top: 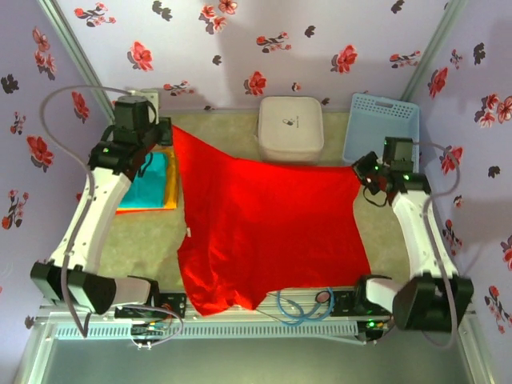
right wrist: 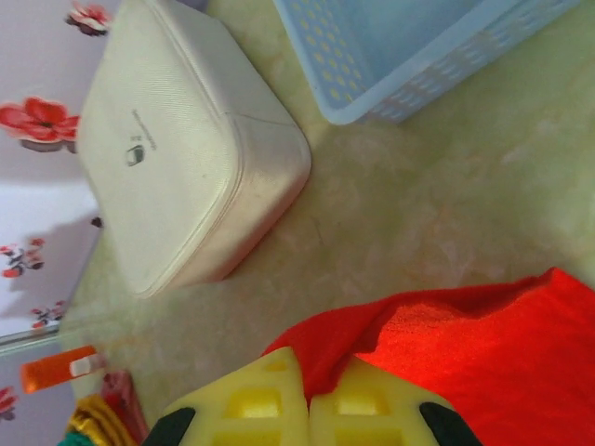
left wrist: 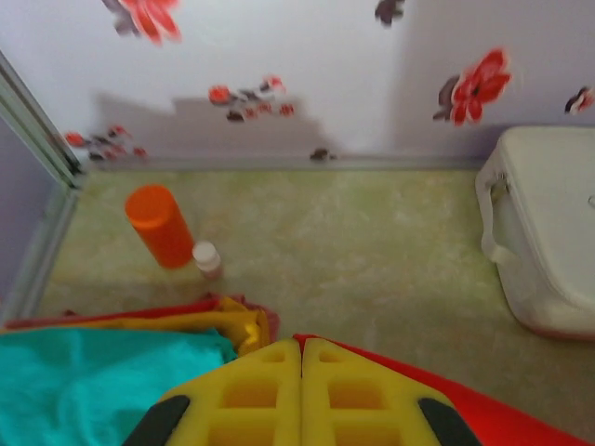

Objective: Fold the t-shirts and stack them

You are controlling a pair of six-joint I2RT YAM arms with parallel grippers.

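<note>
A large bright red t-shirt (top: 264, 228) is spread out and held up over the middle of the table. My left gripper (top: 170, 132) is shut on its far left corner (left wrist: 321, 344), the yellow jaws pressed together. My right gripper (top: 362, 172) is shut on its far right corner, and red cloth (right wrist: 465, 344) comes out between the yellow fingers (right wrist: 256, 395). A pile of folded t-shirts lies at the left, teal (top: 148, 188) on top over yellow and orange edges (left wrist: 209, 321).
A white rounded-square case (top: 290, 128) stands at the back centre, with a light blue lattice basket (top: 382, 128) to its right. An orange bottle (left wrist: 160, 225) lies near the back left corner. Floral walls close in the table on three sides.
</note>
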